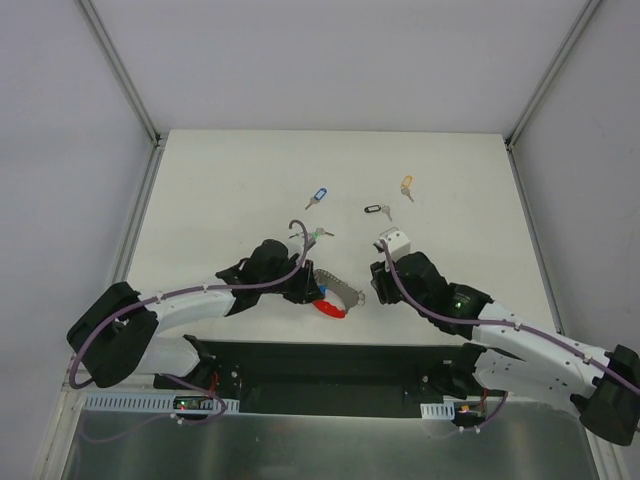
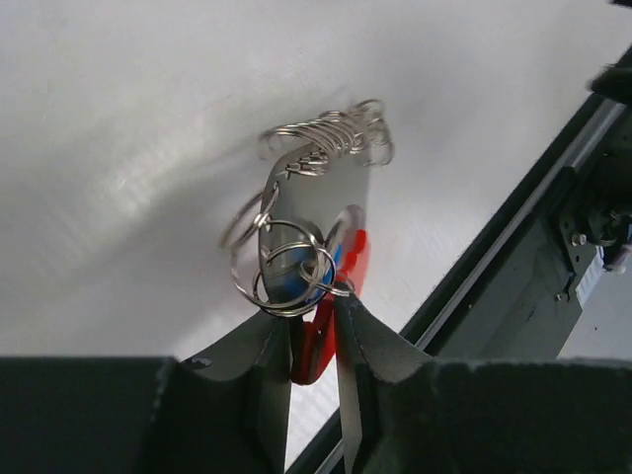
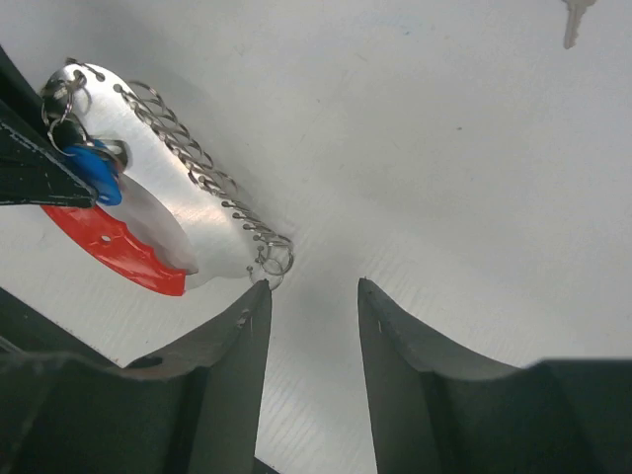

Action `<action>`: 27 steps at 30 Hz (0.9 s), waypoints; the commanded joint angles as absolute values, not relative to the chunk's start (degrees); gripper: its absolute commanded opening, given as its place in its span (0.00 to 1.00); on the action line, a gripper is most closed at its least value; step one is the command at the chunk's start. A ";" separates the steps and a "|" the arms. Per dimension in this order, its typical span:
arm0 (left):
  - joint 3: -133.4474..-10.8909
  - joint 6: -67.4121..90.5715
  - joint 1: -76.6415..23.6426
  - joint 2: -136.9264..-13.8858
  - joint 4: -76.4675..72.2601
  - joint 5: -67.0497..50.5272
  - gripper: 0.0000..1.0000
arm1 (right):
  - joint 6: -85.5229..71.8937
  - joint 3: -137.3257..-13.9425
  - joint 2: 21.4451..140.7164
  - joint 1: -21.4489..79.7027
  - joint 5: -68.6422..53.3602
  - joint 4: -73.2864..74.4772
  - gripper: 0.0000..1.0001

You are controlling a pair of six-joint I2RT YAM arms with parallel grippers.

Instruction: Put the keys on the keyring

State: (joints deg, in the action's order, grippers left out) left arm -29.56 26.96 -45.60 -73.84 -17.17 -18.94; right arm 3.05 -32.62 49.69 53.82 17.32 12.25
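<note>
The keyring (image 1: 338, 296) lies near the table's front edge. Its red band (image 2: 352, 259) stands between the fingers of my left gripper (image 2: 311, 308), which is shut on it. Wire rings and a blue-tagged key (image 3: 99, 180) hang at that end of the keyring (image 3: 107, 242). The grey ribbed strap (image 2: 331, 136) arcs away from the jaws. My right gripper (image 3: 314, 286) is open and holds nothing. Its left fingertip (image 3: 259, 294) sits just beside the strap's end ring. Loose keys lie farther back: blue tag (image 1: 316, 196), black tag (image 1: 377, 210), yellow tag (image 1: 406, 185), green tag (image 1: 320, 233).
A black recessed rail (image 1: 330, 365) runs along the near table edge, in front of the keyring. White walls with metal frame posts (image 1: 120, 70) enclose the table. A silver key tip (image 3: 576, 15) shows at the top of the right wrist view.
</note>
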 commanded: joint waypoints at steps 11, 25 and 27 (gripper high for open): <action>-27.24 27.16 -40.78 -64.44 1.74 -2.47 0.74 | 6.50 -38.76 56.86 53.26 9.93 12.74 0.51; -36.91 18.99 -43.24 -67.49 5.27 5.97 0.46 | 9.49 -43.24 64.16 48.26 1.23 9.67 0.51; -38.49 18.72 -44.38 -68.64 5.27 6.94 0.43 | 9.14 -43.42 65.12 47.99 0.53 9.58 0.50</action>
State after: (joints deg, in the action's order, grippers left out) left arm -34.57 21.37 -42.41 -66.32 3.86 3.75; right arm 8.40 -40.86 63.77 48.84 3.44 11.75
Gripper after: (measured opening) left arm 0.454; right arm 0.507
